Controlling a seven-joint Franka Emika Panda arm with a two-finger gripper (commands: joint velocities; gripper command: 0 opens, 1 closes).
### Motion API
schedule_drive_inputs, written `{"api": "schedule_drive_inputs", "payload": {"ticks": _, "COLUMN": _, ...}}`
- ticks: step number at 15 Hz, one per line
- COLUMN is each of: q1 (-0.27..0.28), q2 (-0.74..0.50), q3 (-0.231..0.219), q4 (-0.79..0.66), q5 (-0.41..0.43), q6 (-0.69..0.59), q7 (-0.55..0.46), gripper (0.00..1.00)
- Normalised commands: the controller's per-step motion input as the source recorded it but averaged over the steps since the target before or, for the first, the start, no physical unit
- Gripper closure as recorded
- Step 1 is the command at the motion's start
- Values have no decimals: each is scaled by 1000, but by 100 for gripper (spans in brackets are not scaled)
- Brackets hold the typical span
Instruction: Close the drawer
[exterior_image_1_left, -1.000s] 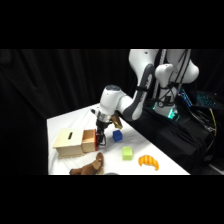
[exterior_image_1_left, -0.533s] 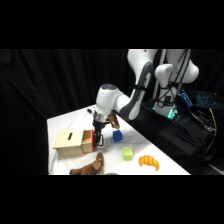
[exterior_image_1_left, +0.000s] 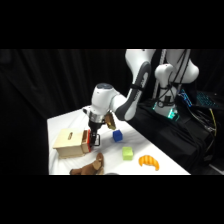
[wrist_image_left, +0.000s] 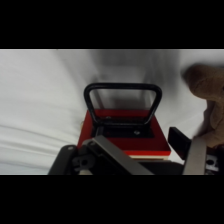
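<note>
The gripper (exterior_image_1_left: 93, 141) is pressing against the drawer's (wrist_image_left: 122, 131) red front near the table's (exterior_image_1_left: 65, 122) left edge; it is fully open.

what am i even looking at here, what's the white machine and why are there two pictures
It is a white robot arm with a two-finger gripper at its end.

One picture comes from a camera beside the white table. The other comes from a camera on the arm's wrist, looking down past the gripper.

On the table stands a tan wooden box with a red-fronted drawer, and the gripper is right at that front with its black loop handle.

Also there: a blue cube, a green cube, a croissant-like toy and a brown plush toy. Nothing looks held.
</note>
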Motion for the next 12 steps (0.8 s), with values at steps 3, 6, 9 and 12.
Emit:
{"api": "schedule_drive_inputs", "payload": {"ticks": 3, "q1": -149, "q2": 299, "q3": 144, "q4": 398, "q5": 61, "q6": -53, "q7": -70, "gripper": 0}}
{"api": "schedule_drive_inputs", "payload": {"ticks": 6, "q1": -61, "q2": 203, "q3": 57, "q4": 379, "q5": 35, "q6": -88, "q7": -59, "gripper": 0}}
{"api": "schedule_drive_inputs", "payload": {"ticks": 9, "q1": -12, "q2": 102, "q3": 3, "q4": 309, "q5": -3, "q6": -96, "q7": -43, "gripper": 0}}
{"api": "schedule_drive_inputs", "payload": {"ticks": 12, "q1": -19, "q2": 60, "q3": -7, "q4": 258, "q5": -24, "q6": -85, "q7": -38, "gripper": 0}}
